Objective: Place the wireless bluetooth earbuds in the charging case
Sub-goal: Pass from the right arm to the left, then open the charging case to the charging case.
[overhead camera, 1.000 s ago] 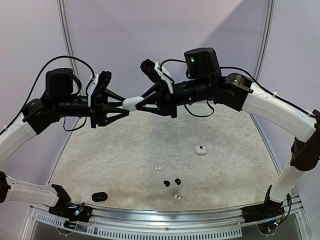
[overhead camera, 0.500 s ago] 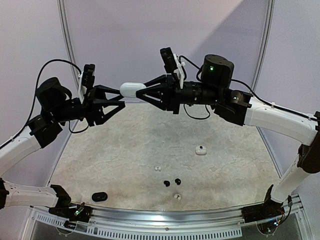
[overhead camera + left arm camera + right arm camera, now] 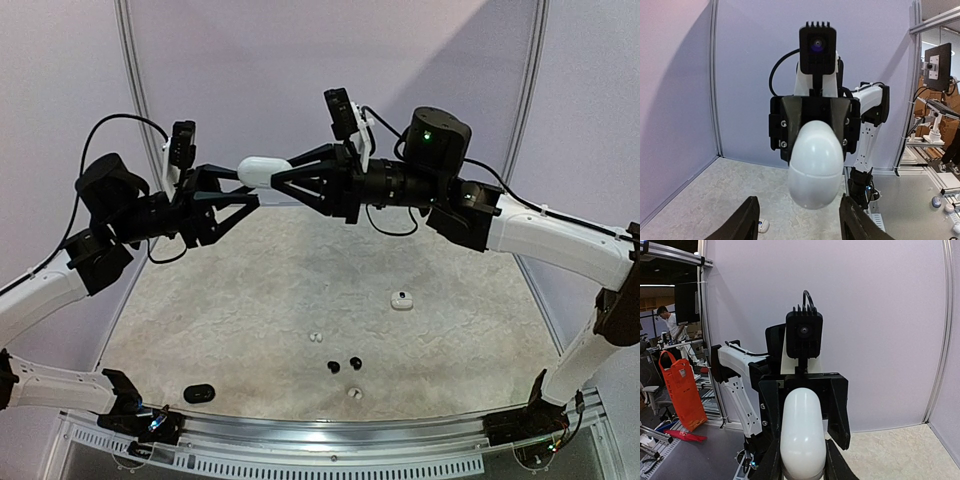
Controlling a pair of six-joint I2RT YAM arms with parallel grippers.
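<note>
My right gripper (image 3: 278, 172) is shut on a closed white oval charging case (image 3: 260, 171) and holds it high above the table. In the right wrist view the case (image 3: 803, 432) sits between my right gripper's (image 3: 801, 462) fingers. My left gripper (image 3: 246, 188) is open, facing the case's free end without touching it; its fingers (image 3: 746, 221) stand wide apart below the case (image 3: 816, 165). On the table lie a pair of white earbuds (image 3: 316, 337), two glossy black earbuds (image 3: 344, 364) and another white earbud (image 3: 353, 393).
A small white case (image 3: 402, 300) lies on the right of the table; it also shows in the left wrist view (image 3: 763, 226). A black case (image 3: 200, 392) lies at the near left. Purple walls enclose the back and sides.
Both grippers held the white case a second ago. The right gripper has lifted it higher, and the left gripper has let go and opened.
</note>
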